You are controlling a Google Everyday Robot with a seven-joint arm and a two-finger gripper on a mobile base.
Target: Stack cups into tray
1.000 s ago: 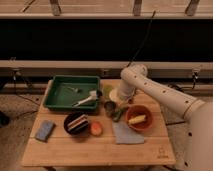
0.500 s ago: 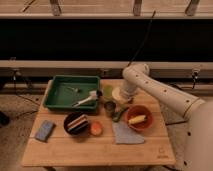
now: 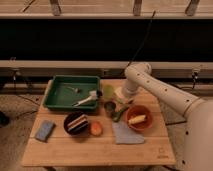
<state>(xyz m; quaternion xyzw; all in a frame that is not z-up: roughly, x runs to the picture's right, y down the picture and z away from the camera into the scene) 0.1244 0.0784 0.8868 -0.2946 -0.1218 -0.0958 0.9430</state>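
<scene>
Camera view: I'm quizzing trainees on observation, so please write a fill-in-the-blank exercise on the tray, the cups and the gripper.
1. The tray is dark ___ in colour.
2. The gripper is by the cups, between the tray and the ___ bowl.
3. The sponge near the table's left edge is ___.

Missing words: green; orange; blue.
</scene>
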